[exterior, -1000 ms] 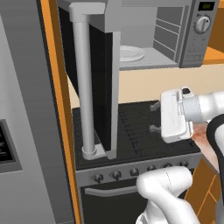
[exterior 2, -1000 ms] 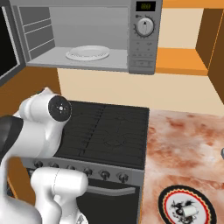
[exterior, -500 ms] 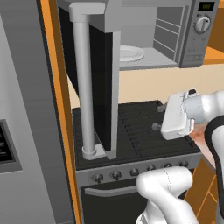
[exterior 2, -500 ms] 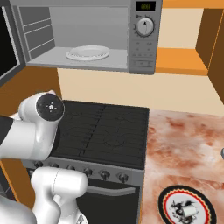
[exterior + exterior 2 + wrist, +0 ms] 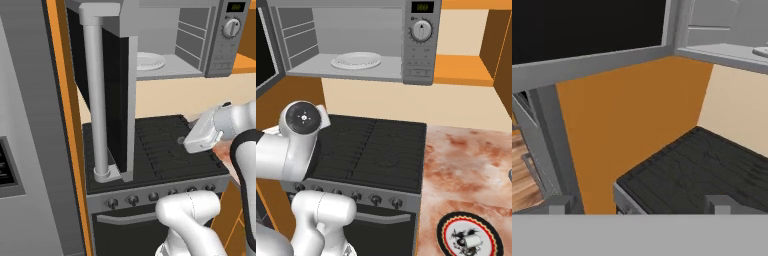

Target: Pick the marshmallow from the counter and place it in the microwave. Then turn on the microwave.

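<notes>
Tool (image 5: 639,206) released: tips wide apart at the bottom of the hand view, nothing between them, nothing carried. Hangs above the black stovetop (image 5: 376,150), turned toward the orange side wall and the underside of the open microwave door (image 5: 117,95), so aimed away from the pick for now.

Above the stove, microwave (image 5: 421,55) with its door swung fully out to the left, long bar handle (image 5: 95,100) upright; cavity exposed, ready for loading. Round white plate (image 5: 356,61) flat on the cavity floor, a likely landing place. Dial (image 5: 421,31) and small display on the right panel, within reach once the door is shut.

To the right of the stove, mottled reddish surface (image 5: 466,170). Near its front edge, a patterned plate (image 5: 448,227) with a dark and red rim; on it a tiny off-white lump, apparently the marshmallow (image 5: 472,241), well apart from the tool and untouched.

Judged as the very start of the task: pick not yet begun. Next move likely calls for a swing right and down over the patterned plate, jaws kept wide for so small and soft a piece.
</notes>
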